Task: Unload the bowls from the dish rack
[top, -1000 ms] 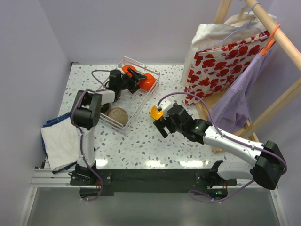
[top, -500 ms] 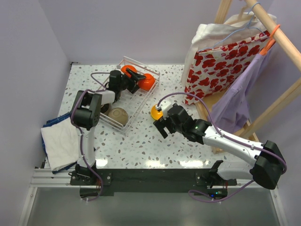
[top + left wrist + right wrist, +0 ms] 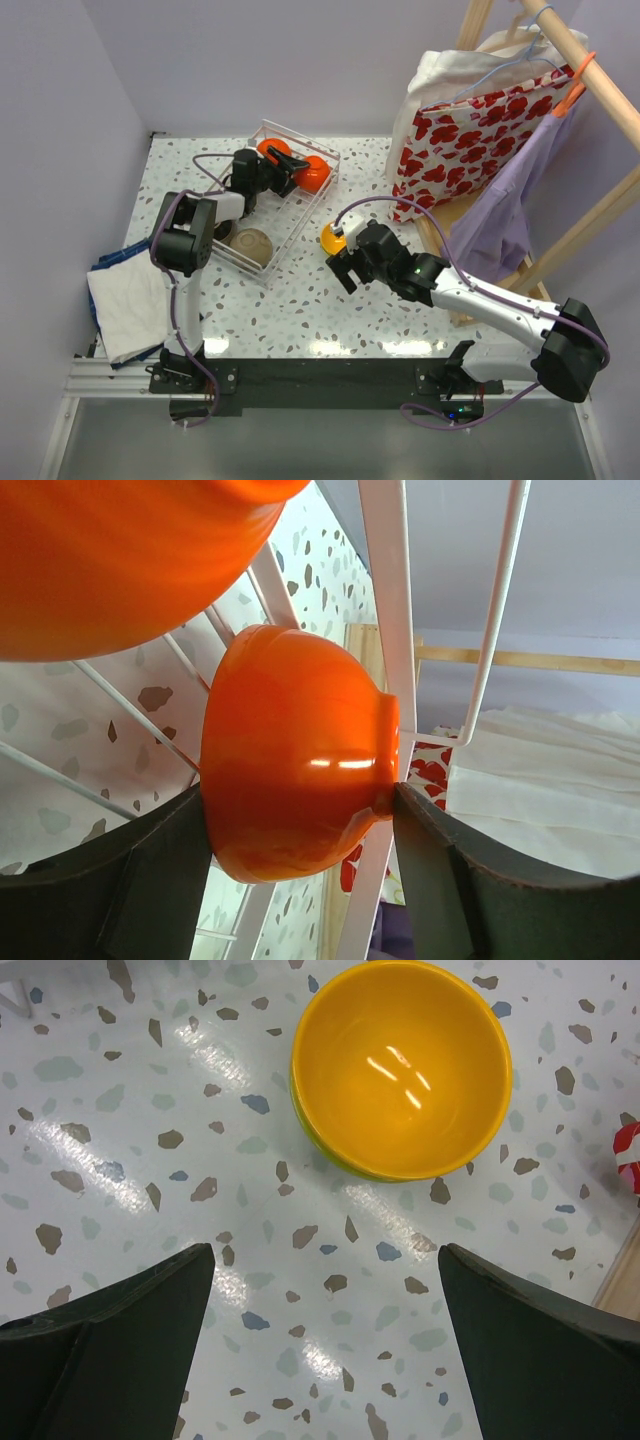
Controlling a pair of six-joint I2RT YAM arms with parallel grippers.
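Left arm pose: we see the left arm (image 3: 183, 240) rise from its base at the near edge to a high elbow. From there the forearm runs toward 1 o'clock, down into the white thin-wire dish rack (image 3: 304, 220).
Left gripper: the left gripper (image 3: 298, 805) sits inside the rack with its jaws partway apart around a glossy orange-red round bowl (image 3: 290, 780). One finger is at the bowl's base and the other at its rim. We cannot tell whether they are pressing on it.
That bowl: it lies on its side at the rack's 1 o'clock end, with its rim against a white wire.
Second orange-red glossy bowl (image 3: 110, 560): it is in the rack at 10 o'clock of the first bowl, close above the wrist camera.
Tan round bowl (image 3: 253, 243): it sits mouth down at the rack's 6 o'clock end.
Right arm pose: the right arm (image 3: 480, 300) stretches low from its shoulder at 4 o'clock toward 10 o'clock, with the wrist pointing down at the speckled terrazzo tabletop (image 3: 300, 310).
Right gripper: the right gripper (image 3: 325, 1250) has its jaws spread wide and holds nothing.
Yellow-orange glossy round bowl (image 3: 400, 1065): it stands upright on the tabletop outside the rack, at 12 o'clock of the right gripper and clear of both fingers.
Rack position: we place it at 11 o'clock on the tabletop.
Surroundings: a wooden clothes rack (image 3: 600, 80) at 2 o'clock carries a white bag printed with red flowers (image 3: 480, 135).
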